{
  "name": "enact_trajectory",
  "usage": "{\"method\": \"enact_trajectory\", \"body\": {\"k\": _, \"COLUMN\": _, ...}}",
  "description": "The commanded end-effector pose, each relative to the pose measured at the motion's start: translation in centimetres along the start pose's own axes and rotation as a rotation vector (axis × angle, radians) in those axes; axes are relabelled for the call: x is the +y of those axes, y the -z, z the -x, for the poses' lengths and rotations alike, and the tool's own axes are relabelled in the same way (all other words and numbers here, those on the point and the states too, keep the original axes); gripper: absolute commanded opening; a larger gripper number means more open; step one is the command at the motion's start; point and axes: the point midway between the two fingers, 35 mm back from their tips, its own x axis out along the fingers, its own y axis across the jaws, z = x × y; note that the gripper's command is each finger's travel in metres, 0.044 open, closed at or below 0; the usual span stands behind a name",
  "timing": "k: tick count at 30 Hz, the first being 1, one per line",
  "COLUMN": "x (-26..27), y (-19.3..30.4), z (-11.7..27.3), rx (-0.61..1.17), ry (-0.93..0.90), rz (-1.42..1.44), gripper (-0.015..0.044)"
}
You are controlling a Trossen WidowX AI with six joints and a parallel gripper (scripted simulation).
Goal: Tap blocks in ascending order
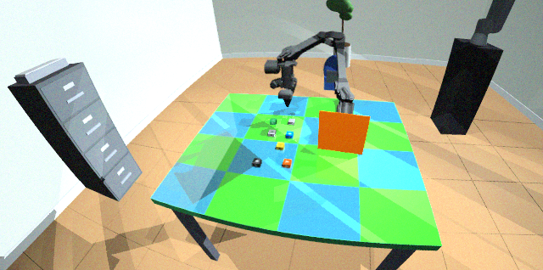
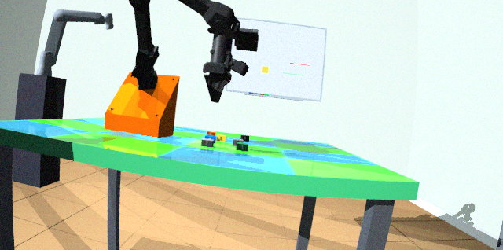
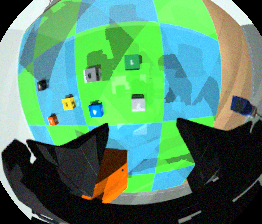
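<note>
My gripper (image 1: 288, 104) (image 2: 214, 101) (image 3: 143, 124) is open and empty, pointing down high above the table, over its back part. Seven small blocks lie apart on the table: green (image 1: 273, 121) (image 2: 242, 146) (image 3: 132, 62), white (image 1: 291, 121) (image 3: 138, 103), grey (image 1: 271, 133) (image 3: 92, 74), blue (image 1: 289, 134) (image 3: 96, 110), yellow (image 1: 280, 146) (image 2: 222, 137) (image 3: 68, 102), black (image 1: 257, 162) (image 2: 245, 137) (image 3: 42, 85) and orange (image 1: 287, 163) (image 3: 53, 120). Marks show on their tops in the wrist view, but the digits are too small to read surely.
The orange angled base (image 1: 344, 132) (image 2: 131, 122) (image 3: 118, 182) of the arm stands beside the blocks. The table (image 1: 327, 210) (image 2: 244, 179) has green and blue squares. A filing cabinet (image 1: 91, 126) and a second arm on a black pedestal (image 1: 467, 87) (image 2: 35, 132) stand away from it.
</note>
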Motion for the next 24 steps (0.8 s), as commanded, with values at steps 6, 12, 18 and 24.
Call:
{"method": "enact_trajectory", "body": {"k": 6, "x": 1.3, "y": -0.1, "z": 0.0, "rx": 0.002, "ry": 0.001, "rz": -0.002, "gripper": 0.04}}
{"method": "enact_trajectory", "body": {"k": 12, "x": 11.4, "y": 0.9, "z": -0.1, "rx": 0.003, "ry": 0.0, "rz": -0.001, "gripper": 0.04}}
{"method": "enact_trajectory", "body": {"k": 18, "x": 11.7, "y": 1.0, "z": -0.1, "rx": 0.003, "ry": 0.001, "rz": -0.002, "gripper": 0.04}}
{"method": "enact_trajectory", "body": {"k": 24, "x": 11.7, "y": 1.0, "z": -0.1, "rx": 0.003, "ry": 0.001, "rz": -0.002, "gripper": 0.04}}
